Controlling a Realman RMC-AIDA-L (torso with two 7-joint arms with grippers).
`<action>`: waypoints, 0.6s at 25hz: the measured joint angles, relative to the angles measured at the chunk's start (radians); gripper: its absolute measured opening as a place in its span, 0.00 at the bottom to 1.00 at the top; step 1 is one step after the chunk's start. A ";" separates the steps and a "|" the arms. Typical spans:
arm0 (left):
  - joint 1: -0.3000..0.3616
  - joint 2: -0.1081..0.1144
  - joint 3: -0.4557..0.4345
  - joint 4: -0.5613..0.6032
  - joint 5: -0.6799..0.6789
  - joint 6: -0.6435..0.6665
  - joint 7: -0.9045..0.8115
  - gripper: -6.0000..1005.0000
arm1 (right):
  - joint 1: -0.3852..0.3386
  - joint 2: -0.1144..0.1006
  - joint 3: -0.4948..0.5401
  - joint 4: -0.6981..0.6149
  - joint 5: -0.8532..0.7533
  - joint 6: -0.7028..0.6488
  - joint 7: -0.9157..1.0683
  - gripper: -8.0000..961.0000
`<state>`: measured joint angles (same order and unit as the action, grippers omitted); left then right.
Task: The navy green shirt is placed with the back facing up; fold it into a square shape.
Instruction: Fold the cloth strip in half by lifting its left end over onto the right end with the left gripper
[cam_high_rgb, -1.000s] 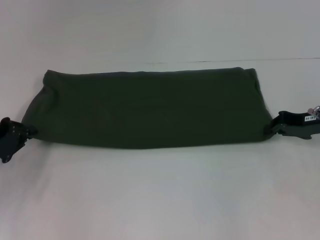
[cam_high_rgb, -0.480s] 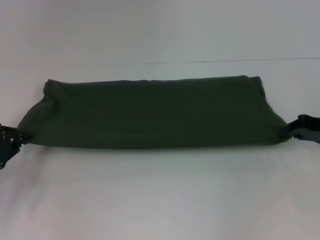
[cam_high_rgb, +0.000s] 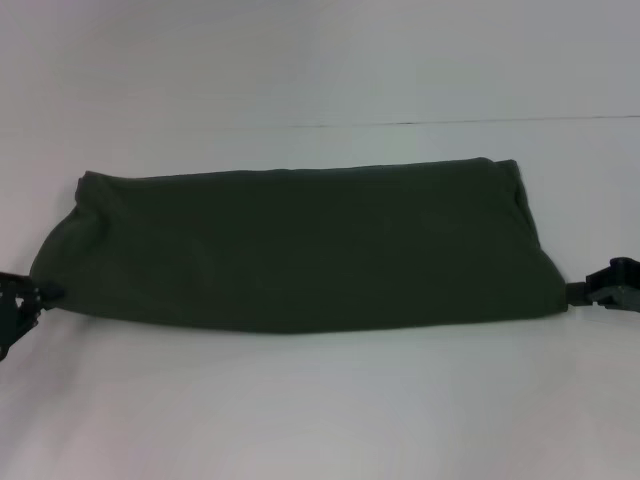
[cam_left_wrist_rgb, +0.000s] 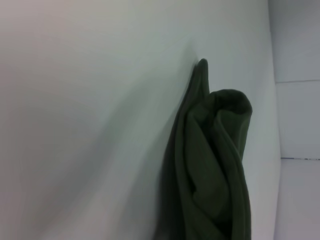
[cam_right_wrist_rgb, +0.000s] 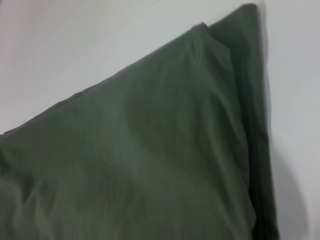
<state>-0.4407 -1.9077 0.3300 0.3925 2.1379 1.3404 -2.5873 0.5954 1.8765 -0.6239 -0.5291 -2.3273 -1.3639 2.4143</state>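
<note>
The navy green shirt (cam_high_rgb: 300, 245) lies folded into a long band across the white table (cam_high_rgb: 320, 410) in the head view. My left gripper (cam_high_rgb: 38, 294) pinches its near left corner at the picture's left edge. At the near right corner my right gripper (cam_high_rgb: 572, 293) is shut on the cloth. Both corners are drawn out taut toward the grippers. The left wrist view shows the shirt (cam_left_wrist_rgb: 215, 165) as bunched folds seen end-on. Layered flat cloth of the shirt (cam_right_wrist_rgb: 150, 150) fills the right wrist view.
A thin dark seam (cam_high_rgb: 450, 122) runs across the table behind the shirt. In the left wrist view a pale panel with an edge line (cam_left_wrist_rgb: 295, 120) borders the table. Bare white surface lies in front of and behind the shirt.
Both grippers have moved outward and toward me, dragging the shirt. Its near edge now sits lower in the head view and the band looks wider.
</note>
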 joint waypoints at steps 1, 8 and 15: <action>0.004 0.000 0.000 0.000 0.000 0.007 -0.001 0.04 | -0.003 0.000 0.000 0.000 0.000 -0.003 -0.001 0.05; 0.023 0.000 -0.002 0.003 0.009 0.057 -0.004 0.04 | -0.021 -0.003 0.002 0.000 0.000 -0.021 -0.014 0.05; 0.042 0.004 -0.003 0.040 0.029 0.063 -0.020 0.04 | -0.030 -0.004 0.021 -0.002 0.000 -0.037 -0.029 0.06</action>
<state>-0.3983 -1.9037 0.3266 0.4328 2.1669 1.4038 -2.6072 0.5653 1.8727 -0.6026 -0.5312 -2.3270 -1.4009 2.3849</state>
